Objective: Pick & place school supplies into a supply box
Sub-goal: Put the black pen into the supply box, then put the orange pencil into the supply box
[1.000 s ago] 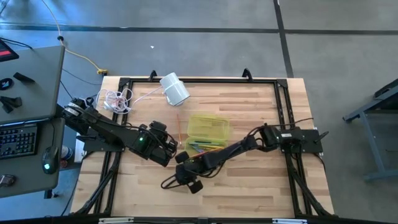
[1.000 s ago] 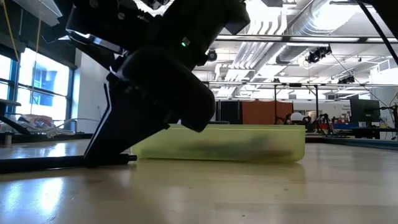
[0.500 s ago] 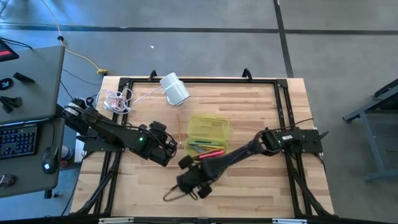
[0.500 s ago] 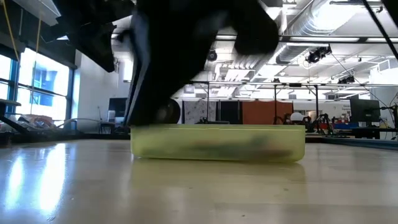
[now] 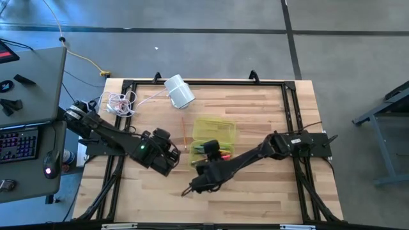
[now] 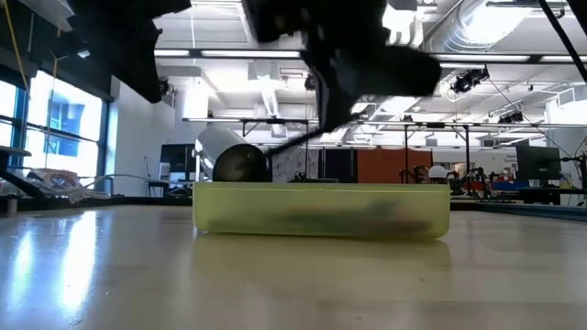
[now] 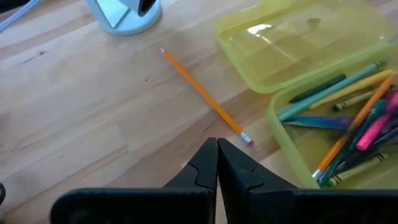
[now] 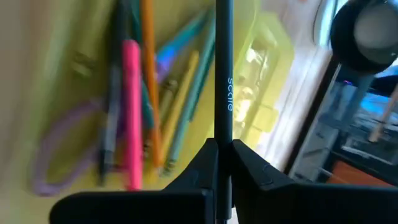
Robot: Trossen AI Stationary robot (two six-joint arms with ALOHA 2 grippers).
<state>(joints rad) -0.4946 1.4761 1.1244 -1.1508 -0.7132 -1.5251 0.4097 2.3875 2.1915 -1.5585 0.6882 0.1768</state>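
The supply box (image 5: 213,137) lies open mid-table, a translucent yellow-green case. Its tray (image 7: 348,124) holds several coloured pens and pencils, and its lid (image 7: 298,37) lies flat on the far side. An orange pencil (image 7: 202,99) lies flat on the wood left of the box. My left gripper (image 7: 217,146) hovers shut just short of the pencil's eraser end, touching nothing. My right gripper (image 8: 222,146) is at the box's near side, shut on a black pen (image 8: 223,68). A purple loop (image 8: 59,149) shows in the tray. My right gripper pinches the black pen's shaft (image 8: 223,134) between its two fingers. The fingers slant down from the table's near side toward the box. A long stretch of the pen sticks out past the fingers over the tray. The pen (image 6: 307,136) is tilted and lifted clear of the table.
A white cylinder (image 5: 179,91) lies on its side at the far edge, with a coiled white cord (image 5: 120,103) at the far left corner. A black frame (image 5: 291,102) runs round the table. Bare wood lies to the right of the box and along the near edge.
My right gripper has taken the black pen from the table near the front edge and lifted it clear. It has risen, tipped from steeply down to a slant, and gone toward the box. The pen is now tilted, with its far end over the tray.
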